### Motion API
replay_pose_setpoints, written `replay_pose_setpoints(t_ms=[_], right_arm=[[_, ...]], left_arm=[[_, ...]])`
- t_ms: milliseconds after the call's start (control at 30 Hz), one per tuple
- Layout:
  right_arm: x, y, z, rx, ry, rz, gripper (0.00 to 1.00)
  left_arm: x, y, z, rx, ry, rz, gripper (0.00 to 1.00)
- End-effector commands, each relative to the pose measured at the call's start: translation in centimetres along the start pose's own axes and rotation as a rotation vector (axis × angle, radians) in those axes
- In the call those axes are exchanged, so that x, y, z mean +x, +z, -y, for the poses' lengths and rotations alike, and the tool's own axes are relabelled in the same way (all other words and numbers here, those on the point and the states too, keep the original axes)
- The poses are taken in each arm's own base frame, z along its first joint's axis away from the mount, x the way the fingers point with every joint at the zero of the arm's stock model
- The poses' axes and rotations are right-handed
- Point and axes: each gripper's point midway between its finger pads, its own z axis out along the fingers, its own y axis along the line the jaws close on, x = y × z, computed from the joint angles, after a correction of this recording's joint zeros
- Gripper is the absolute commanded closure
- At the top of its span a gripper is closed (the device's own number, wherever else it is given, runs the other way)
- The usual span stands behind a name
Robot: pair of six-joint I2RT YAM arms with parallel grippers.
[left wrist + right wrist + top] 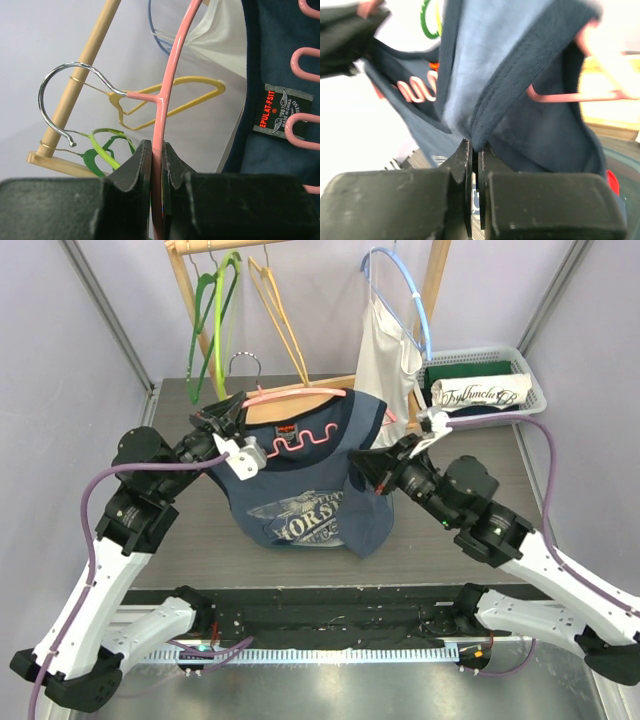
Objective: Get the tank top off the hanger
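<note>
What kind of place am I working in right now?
Most likely a robot lab cell staged as a clothes-handling station, not a home. A small wooden rack and a plastic basket of folded garments sit on a table boxed in by plain pale panels.

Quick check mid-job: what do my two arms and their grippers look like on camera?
The left arm and right arm match: white links, black joint housings, and a purple cable looping along each. A white bracket sits at each wrist. The left gripper and right gripper each have two matte black fingers tapering to thin tips from blocky bases. No markings visible.
</note>
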Motion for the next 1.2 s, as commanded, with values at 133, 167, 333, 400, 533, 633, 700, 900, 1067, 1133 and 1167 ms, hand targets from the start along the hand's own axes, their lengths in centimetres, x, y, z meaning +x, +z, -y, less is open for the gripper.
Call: replay_pose_setpoints(t_ms=[133,167,333,400,533,633,700,900,1067,1133,1167], right_arm=[[-12.5,-5.9,-0.7,0.097,-0.014,0.283,0.99],[-13.0,-6.1,-0.2,0.131,-0.035,0.299,0.99],[-13.5,-5.2,2.1,0.279,-0.061,0.319,0.99],[-13.2,-4.7,2.8,0.321,-0.069,0.312,0.99],[-11.6,-4.0,5.6,0.459,-0.088,0.281,0.99],[-10.7,-4.6,7.8,0.559,-0.107,0.276,0.99],[-10.1,-5.1,9.1,0.608,-0.121,0.267,0.99],[-8.7,-6.3,12.0,0.67,-0.104,0.225,0.99],[-6.8,-6.5,11.8,0.617,-0.107,0.166,0.99],[-6.4,-6.8,11.9,0.615,-0.108,0.148,0.99],[-6.0,-6.9,11.9,0.611,-0.11,0.137,0.99]], left_arm=[[0.8,-0.5,-0.9,-0.06,0.099,-0.03,0.94],[0.7,-0.6,-0.8,-0.058,0.095,-0.029,0.94],[0.2,-1.6,-0.1,-0.021,0.047,-0.012,0.94],[-0.2,-2.2,0.0,-0.007,0.034,-0.005,0.94],[-1.1,-2.9,-0.8,-0.027,0.009,0.01,0.94],[-1.8,-3.4,-2.0,-0.058,0.001,0.021,0.94],[-2.0,-3.6,-2.6,-0.073,0.01,0.021,0.94],[-1.3,-3.8,-3.4,-0.115,0.055,-0.011,0.94],[-1.0,-3.1,-3.4,-0.112,0.07,-0.012,0.94],[-0.9,-2.5,-3.6,-0.108,0.077,-0.014,0.94],[-0.8,-2.3,-3.7,-0.109,0.08,-0.016,0.94]])
